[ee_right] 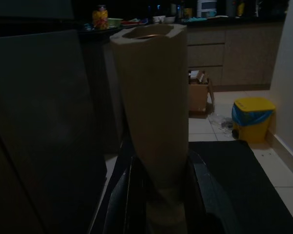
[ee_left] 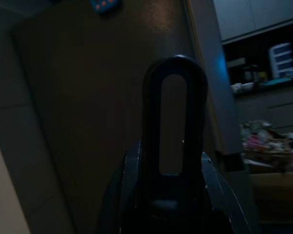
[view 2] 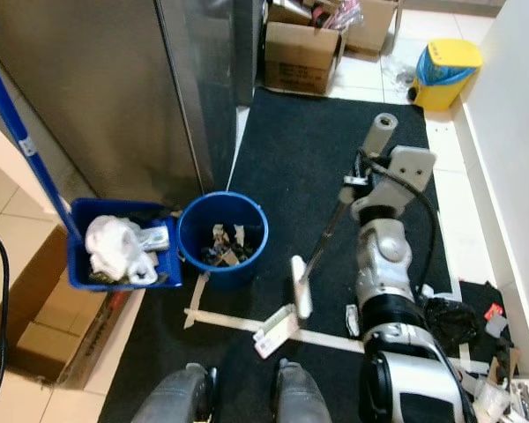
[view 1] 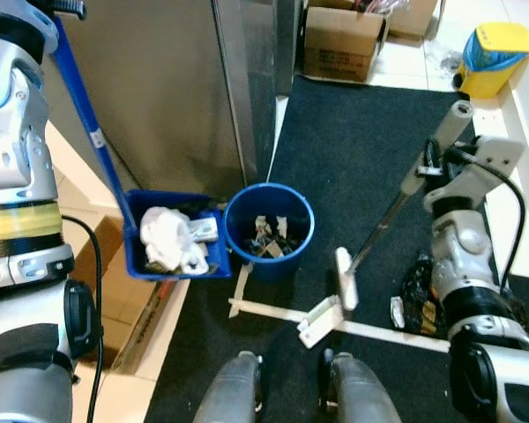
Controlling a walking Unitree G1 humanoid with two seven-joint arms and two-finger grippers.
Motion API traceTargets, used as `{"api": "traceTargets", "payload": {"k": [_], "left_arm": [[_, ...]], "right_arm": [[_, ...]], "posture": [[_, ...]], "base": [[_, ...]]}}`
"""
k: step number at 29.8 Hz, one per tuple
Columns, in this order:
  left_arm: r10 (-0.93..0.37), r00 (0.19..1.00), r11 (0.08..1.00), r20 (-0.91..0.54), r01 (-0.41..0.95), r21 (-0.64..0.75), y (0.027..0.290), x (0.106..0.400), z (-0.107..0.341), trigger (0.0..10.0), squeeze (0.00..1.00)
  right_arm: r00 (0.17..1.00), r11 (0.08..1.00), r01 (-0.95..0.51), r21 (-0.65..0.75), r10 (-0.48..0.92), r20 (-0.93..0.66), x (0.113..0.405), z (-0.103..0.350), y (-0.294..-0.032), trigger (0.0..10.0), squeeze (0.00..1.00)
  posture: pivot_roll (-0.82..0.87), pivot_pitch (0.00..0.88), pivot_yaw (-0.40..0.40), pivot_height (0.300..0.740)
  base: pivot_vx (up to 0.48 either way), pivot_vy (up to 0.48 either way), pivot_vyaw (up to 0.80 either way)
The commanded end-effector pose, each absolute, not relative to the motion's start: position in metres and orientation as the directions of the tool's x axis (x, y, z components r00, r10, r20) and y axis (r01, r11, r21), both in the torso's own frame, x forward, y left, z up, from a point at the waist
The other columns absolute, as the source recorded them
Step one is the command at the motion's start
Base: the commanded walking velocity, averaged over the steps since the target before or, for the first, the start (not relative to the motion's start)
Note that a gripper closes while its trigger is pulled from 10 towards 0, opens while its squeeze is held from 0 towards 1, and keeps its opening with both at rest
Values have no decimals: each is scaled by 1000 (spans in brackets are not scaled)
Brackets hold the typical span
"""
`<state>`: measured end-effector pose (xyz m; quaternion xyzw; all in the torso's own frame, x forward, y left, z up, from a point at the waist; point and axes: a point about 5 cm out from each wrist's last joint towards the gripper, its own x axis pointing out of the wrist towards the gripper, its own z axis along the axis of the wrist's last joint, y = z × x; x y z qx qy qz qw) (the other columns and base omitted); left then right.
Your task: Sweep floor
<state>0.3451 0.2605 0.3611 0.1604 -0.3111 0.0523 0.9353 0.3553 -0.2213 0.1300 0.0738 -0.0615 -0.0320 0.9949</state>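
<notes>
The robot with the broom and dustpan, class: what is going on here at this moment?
The robot stands on a black mat holding a sweeping tool in each gripper. Its right gripper is shut on the beige handle of a small broom, whose white head rests on the mat near its feet. Its left gripper is shut on the long blue handle of a dustpan, which holds crumpled white rubbish. The dustpan sits beside a blue bucket with scraps inside.
</notes>
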Motion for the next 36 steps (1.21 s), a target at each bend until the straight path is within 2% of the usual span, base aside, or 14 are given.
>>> {"api": "traceTargets", "payload": {"k": [1, 12, 21, 24, 28, 36], "left_arm": [[-21, 742, 936, 670, -222, 275, 255, 344, 375, 10000, 0], [-95, 679, 941, 728, -177, 287, 230, 363, 396, 10000, 0], [-247, 666, 914, 704, -82, 398, 190, 377, 395, 10000, 0], [-330, 661, 889, 673, -21, 457, 161, 385, 387, 10000, 0], [-373, 657, 873, 656, 9, 487, 141, 390, 381, 10000, 0], [-427, 641, 835, 638, 9, 550, 123, 392, 377, 10000, 0]], "right_arm": [[986, 989, 45, 143, -67, 154, 354, 134, -220, 10000, 0], [985, 989, 29, 147, -53, 163, 352, 131, -212, 10000, 0], [984, 988, 28, 152, -54, 168, 352, 132, -210, 10000, 0], [983, 988, 31, 153, -58, 173, 352, 132, -210, 10000, 0], [981, 987, 34, 157, -64, 184, 351, 133, -210, 10000, 0], [978, 986, 44, 162, -76, 195, 346, 132, -211, 10000, 0]], "posture": [[25, 139, 56, 740], [-5, 137, 76, 740], [-15, 143, 87, 740], [-28, 143, 96, 740], [-55, 142, 113, 740], [-76, 143, 130, 740]], "base": [[0, 0, 0], [0, 0, 0], [0, 0, 0], [0, 0, 0], [0, 0, 0], [0, 0, 0]]}}
